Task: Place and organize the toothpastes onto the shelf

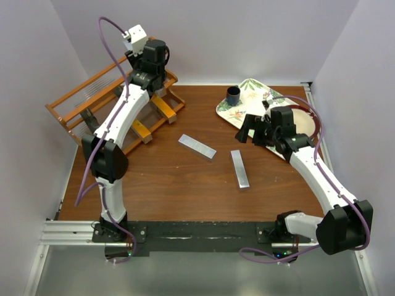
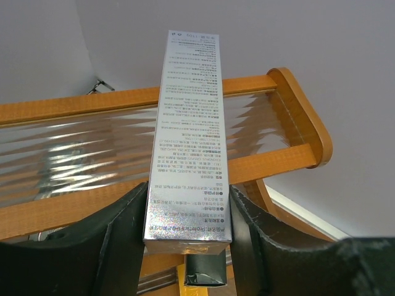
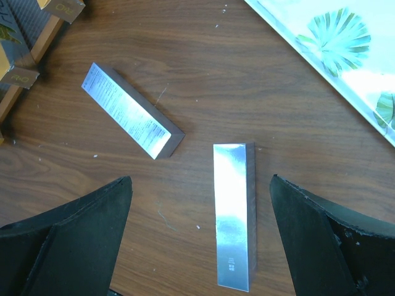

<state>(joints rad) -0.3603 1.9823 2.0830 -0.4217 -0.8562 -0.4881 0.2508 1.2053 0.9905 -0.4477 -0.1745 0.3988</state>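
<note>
brown wooden table [image 1: 185, 185], pale walls. orange shelf [image 1: 86, 98] at far-left corner, gold cartons [image 1: 142, 131] at its near side. left gripper [image 2: 188, 206] clamped on silver toothpaste [image 2: 188, 123] over shelf rail. right gripper [image 3: 200, 182] spread wide, empty, above 2 loose silver cartons [image 3: 234, 216] lying apart on table.

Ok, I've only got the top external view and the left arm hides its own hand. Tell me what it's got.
Observer: The left hand is clamped on a glossy silver rectangular carton, small print facing the camera.
Operator: Say where its far end is.
Observer: Past the upper rail of the orange-brown wooden slatted shelf.
Operator: Now the right hand.
Observer: The right hand is open; its wrist camera frames a mirror-plain silver carton lying flat on the brown wooden table, untouched.
</note>
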